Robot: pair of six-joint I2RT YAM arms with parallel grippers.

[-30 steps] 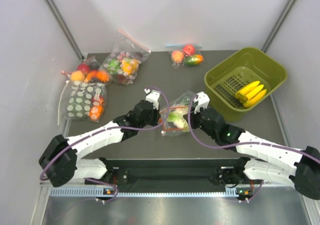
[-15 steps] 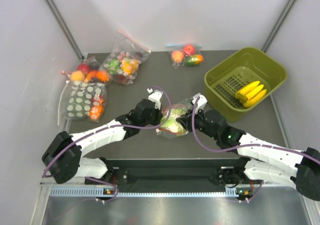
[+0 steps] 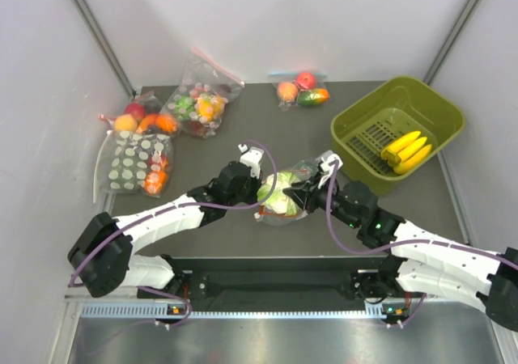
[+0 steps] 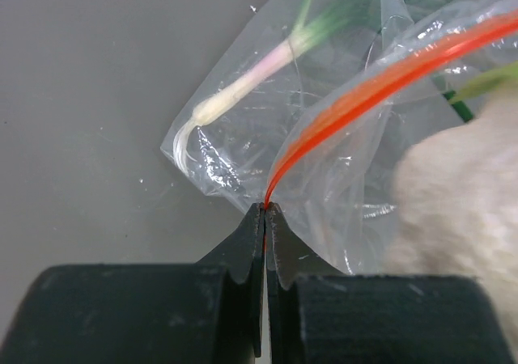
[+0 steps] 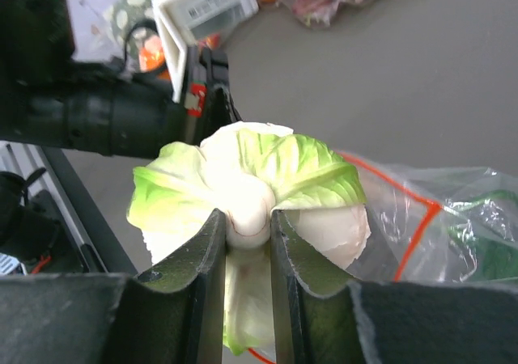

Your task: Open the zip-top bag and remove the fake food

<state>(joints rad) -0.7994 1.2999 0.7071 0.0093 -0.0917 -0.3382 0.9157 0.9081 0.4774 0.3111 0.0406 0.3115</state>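
My left fingers [image 4: 243, 247] pinch the zip-top bag [image 4: 340, 170] by its red-orange zip strip [image 4: 380, 77]; my right fingers [image 5: 206, 255] clench the lettuce head [image 5: 259, 166] at frame centre

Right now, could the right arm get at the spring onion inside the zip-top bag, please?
Probably not yet: the right fingers are shut on the lettuce head, so they would need to set it down first. The left fingers pinch the zip-top bag by its edge, and the spring onion lies inside.
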